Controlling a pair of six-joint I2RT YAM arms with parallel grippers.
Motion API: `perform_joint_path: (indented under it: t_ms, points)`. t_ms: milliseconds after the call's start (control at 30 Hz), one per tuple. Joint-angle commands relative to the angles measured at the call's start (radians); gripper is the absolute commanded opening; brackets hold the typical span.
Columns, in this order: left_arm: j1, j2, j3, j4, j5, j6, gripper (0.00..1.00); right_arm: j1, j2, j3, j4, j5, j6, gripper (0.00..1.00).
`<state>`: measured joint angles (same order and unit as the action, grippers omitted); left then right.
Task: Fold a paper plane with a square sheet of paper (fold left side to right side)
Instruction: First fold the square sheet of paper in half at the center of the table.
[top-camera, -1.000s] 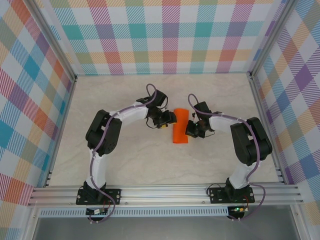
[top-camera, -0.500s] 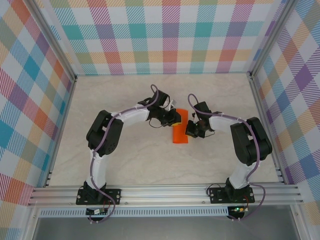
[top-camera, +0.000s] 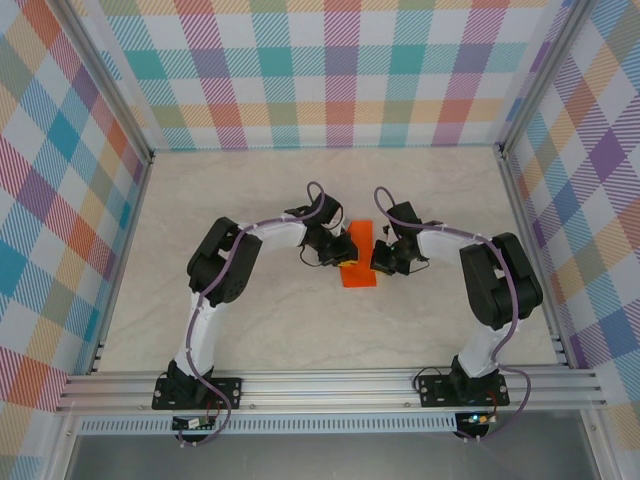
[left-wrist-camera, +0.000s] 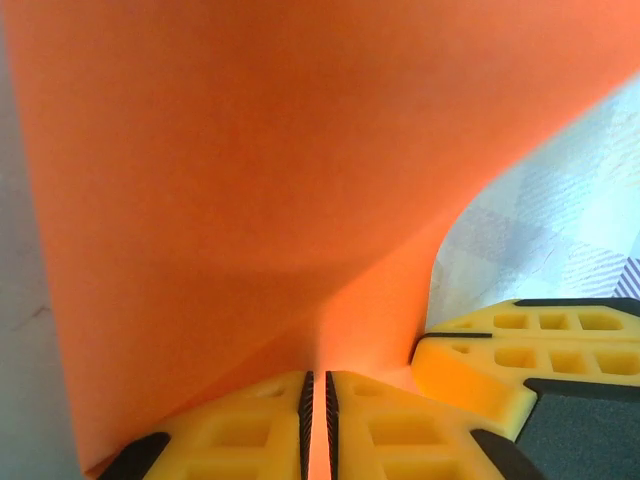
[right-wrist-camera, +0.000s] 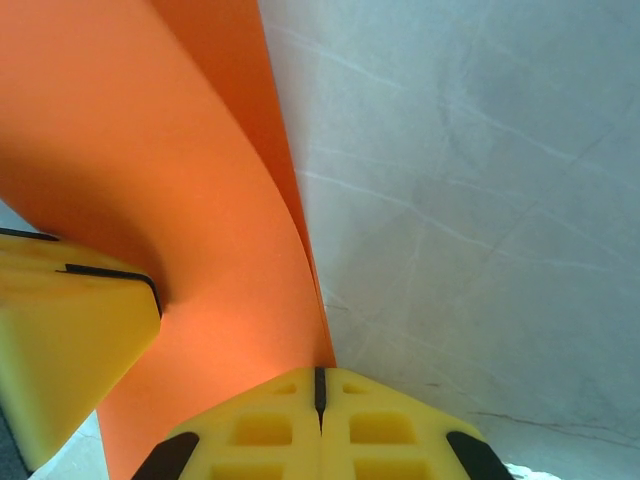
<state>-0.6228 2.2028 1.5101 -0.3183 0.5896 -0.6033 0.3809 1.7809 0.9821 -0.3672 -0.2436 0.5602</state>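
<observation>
1. Left pincer (left-wrist-camera: 318, 425) slightly open against paper sheet (top-camera: 358, 262); right pincer (right-wrist-camera: 320, 405) pinched shut on an edge.
2. Sheet arches between them, over tabletop (top-camera: 250, 200).
3. Likely light, limp, easily creased: hold by edges.

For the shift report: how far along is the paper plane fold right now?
Done: no crease visible yet. In hand: the left end effector is part open against the square sheet of paper, its edge lifted and bowed toward the right end effector, shut at the opposite edge. Left: flattening this left-to-right fold, then every later plane fold.
</observation>
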Motion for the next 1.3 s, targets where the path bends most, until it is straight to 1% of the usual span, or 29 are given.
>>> perform_joint_path:
  t_ms: [0, 167, 367, 533, 733, 800, 867, 900, 967, 1067, 1133, 1267]
  points:
    - [0.037, 0.017, -0.02, -0.052, -0.059, 0.034, 0.15, 0.01, 0.06, -0.013, -0.064, 0.052, -0.026, 0.03]
    - [0.068, 0.01, -0.061, -0.043, -0.065, 0.04, 0.17, 0.01, 0.068, -0.015, -0.074, 0.053, -0.034, 0.03]
    - [0.112, -0.016, -0.079, -0.052, -0.062, 0.064, 0.22, 0.012, 0.076, -0.012, -0.083, 0.052, -0.039, 0.03]
    - [0.148, -0.044, -0.082, -0.057, -0.042, 0.073, 0.27, 0.012, 0.081, -0.011, -0.083, 0.046, -0.04, 0.03]
    - [0.169, -0.1, -0.087, -0.053, -0.011, 0.086, 0.29, 0.013, 0.081, -0.006, -0.084, 0.044, -0.04, 0.03]
    - [0.167, -0.126, -0.104, -0.023, 0.01, 0.08, 0.28, 0.013, 0.082, -0.008, -0.084, 0.044, -0.04, 0.03]
    - [0.165, -0.157, -0.136, 0.031, 0.054, 0.064, 0.24, 0.015, 0.082, -0.008, -0.082, 0.043, -0.04, 0.03]
    - [0.161, -0.172, -0.155, 0.095, 0.071, 0.051, 0.21, 0.016, 0.08, -0.006, -0.083, 0.043, -0.04, 0.03]
    - [0.149, -0.188, -0.167, 0.138, 0.098, 0.041, 0.18, 0.016, 0.08, -0.006, -0.083, 0.045, -0.041, 0.03]
    - [0.12, -0.169, -0.139, 0.146, 0.118, 0.046, 0.17, 0.015, 0.078, -0.005, -0.085, 0.048, -0.041, 0.03]
    - [0.106, -0.13, -0.099, 0.139, 0.121, 0.041, 0.16, 0.016, 0.077, -0.006, -0.087, 0.049, -0.041, 0.03]
    - [0.098, -0.052, -0.008, 0.094, 0.095, 0.053, 0.17, 0.017, 0.076, -0.007, -0.086, 0.046, -0.039, 0.03]
